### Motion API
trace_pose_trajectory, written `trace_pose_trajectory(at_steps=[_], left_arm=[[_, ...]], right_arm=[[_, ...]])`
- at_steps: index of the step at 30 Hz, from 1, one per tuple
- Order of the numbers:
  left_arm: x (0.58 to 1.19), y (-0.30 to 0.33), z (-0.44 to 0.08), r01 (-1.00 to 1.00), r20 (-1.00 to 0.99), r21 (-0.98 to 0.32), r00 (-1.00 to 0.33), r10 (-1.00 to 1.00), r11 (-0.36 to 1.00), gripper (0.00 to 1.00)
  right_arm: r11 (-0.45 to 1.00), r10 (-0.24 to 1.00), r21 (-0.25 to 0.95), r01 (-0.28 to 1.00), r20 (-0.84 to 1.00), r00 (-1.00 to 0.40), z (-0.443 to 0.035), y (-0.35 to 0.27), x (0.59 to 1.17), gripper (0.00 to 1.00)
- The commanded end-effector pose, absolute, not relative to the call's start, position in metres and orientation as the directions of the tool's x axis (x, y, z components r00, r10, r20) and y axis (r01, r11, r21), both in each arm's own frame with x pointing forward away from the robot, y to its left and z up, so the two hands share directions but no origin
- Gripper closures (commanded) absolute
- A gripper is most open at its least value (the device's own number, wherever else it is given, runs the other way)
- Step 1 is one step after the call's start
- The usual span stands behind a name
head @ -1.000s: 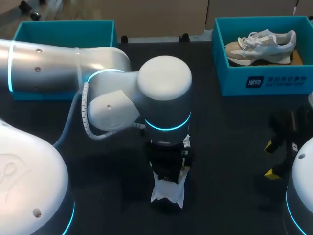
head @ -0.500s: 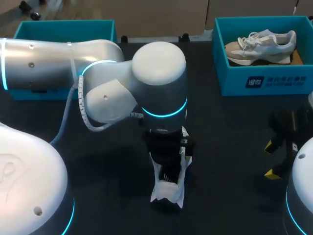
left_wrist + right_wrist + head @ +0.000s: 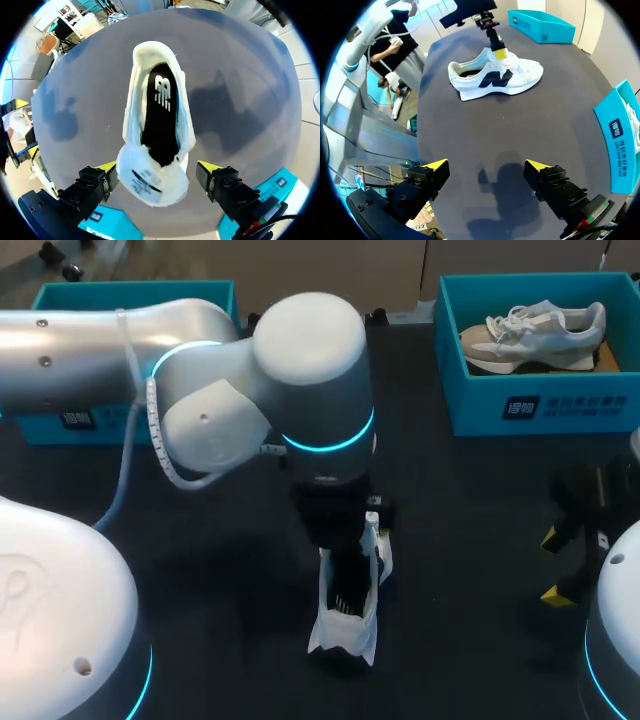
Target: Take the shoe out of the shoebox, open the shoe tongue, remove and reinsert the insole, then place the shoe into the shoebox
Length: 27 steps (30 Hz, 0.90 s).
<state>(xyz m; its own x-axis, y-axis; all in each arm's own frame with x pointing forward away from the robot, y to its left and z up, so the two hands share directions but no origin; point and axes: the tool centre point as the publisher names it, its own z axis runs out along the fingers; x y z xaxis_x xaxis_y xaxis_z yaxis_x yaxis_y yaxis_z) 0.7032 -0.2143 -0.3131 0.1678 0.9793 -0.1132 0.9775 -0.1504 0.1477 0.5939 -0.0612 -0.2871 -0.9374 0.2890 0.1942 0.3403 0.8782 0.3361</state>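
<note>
Shoe sits on the bench, at five o'clock from the shoebox, tongue raised, insole in place. Left jaws gape either side of the tongue, gripping nothing; right jaws gape empty too. Insole removal, refitting and reboxing remain.

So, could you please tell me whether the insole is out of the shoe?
No, the black insole lies inside the white shoe.

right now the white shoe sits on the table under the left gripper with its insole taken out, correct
Not quite: the insole is not out. The white shoe sits on the table under the left gripper with its black insole lying inside it, as the left wrist view shows.
</note>
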Motion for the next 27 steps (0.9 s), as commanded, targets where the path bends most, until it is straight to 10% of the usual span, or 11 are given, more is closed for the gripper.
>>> trace_pose_trajectory(at_steps=[1,12,27], left_arm=[[0.708,-0.205,-0.299,0.977,-0.121,0.156,0.168,0.978,-0.148,0.00],[0.728,-0.208,-0.290,0.971,-0.116,0.186,0.177,0.977,-0.154,0.00],[0.736,-0.222,-0.298,0.954,-0.112,0.234,0.215,0.970,-0.185,0.51]], right_arm=[[0.878,0.291,0.335,0.341,0.191,-0.938,-0.287,-0.061,0.592,0.00],[0.878,0.291,0.335,0.341,0.191,-0.938,-0.287,-0.061,0.592,0.00],[0.878,0.291,0.335,0.341,0.191,-0.938,-0.287,-0.061,0.592,0.00]])
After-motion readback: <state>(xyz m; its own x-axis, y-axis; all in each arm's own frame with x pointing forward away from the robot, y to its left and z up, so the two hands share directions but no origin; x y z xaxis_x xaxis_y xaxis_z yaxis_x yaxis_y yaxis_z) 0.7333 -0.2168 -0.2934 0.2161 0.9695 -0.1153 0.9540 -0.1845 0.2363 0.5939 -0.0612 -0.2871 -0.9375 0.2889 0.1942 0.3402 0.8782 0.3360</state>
